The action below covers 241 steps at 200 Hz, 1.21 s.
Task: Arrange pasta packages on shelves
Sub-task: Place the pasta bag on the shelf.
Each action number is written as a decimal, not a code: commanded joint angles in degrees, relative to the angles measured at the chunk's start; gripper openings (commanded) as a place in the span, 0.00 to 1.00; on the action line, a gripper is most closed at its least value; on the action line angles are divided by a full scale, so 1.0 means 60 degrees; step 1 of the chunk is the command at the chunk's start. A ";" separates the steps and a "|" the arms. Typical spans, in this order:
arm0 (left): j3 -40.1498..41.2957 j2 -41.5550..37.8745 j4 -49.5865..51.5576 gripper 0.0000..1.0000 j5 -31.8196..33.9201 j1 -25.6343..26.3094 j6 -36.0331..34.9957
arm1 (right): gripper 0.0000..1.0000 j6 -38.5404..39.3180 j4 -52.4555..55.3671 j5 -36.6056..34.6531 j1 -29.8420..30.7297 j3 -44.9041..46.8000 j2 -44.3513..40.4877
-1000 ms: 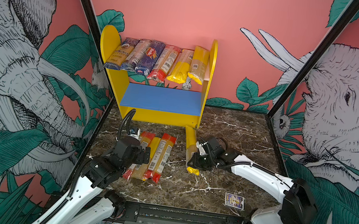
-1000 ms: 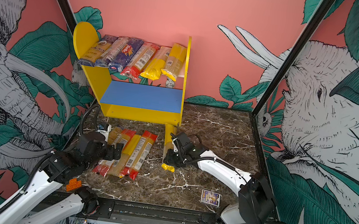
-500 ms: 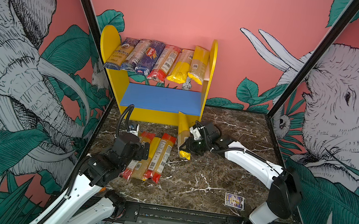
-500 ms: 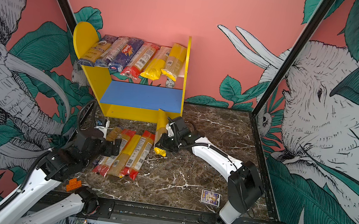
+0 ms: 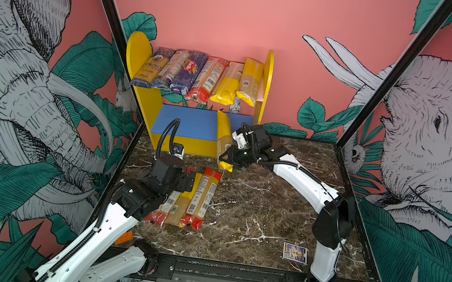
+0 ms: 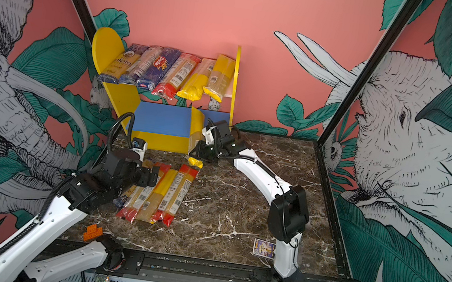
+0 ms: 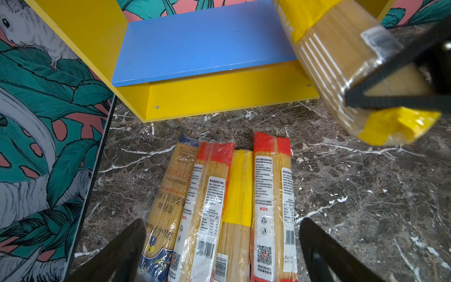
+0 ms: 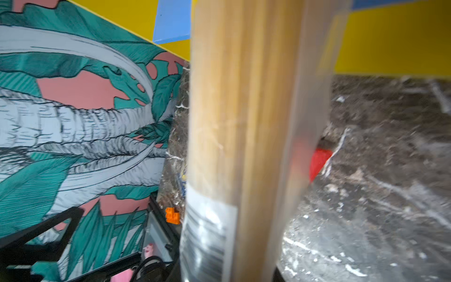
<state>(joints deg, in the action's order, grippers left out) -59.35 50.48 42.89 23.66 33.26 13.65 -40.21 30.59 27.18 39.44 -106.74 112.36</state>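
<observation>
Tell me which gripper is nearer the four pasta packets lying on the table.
Left. The left gripper hangs open high above the packets; the right gripper is past their far ends, by the shelf's blue board, shut on a yellow packet.

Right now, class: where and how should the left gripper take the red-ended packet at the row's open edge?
Probably mid-length across its narrow width, from above: the red-ended packet lies flat, outer edge free, inner against the yellow packet.

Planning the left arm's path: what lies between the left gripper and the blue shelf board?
In the left wrist view, four pasta packets side by side, then bare marble.
</observation>
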 commanded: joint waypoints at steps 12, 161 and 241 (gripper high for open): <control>-0.0517 0.0155 -0.0170 0.99 0.0196 -0.0067 -0.0450 | 0.00 0.2505 -0.0061 -0.1216 -0.0134 -0.3048 0.1158; -0.0740 0.0312 -0.0177 0.99 0.0657 -0.0124 -0.0546 | 0.00 0.2882 0.1317 -0.5279 -0.0662 -0.6289 0.3641; -0.0744 0.0613 -0.0412 0.99 0.0505 -0.0167 -0.0502 | 0.56 0.2630 0.1548 -0.5045 -0.0817 -0.6357 0.3833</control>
<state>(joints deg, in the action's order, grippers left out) -62.43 54.37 41.58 26.61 32.62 10.85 -23.79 43.31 -2.42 35.07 -142.96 136.11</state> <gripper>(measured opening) 0.991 0.508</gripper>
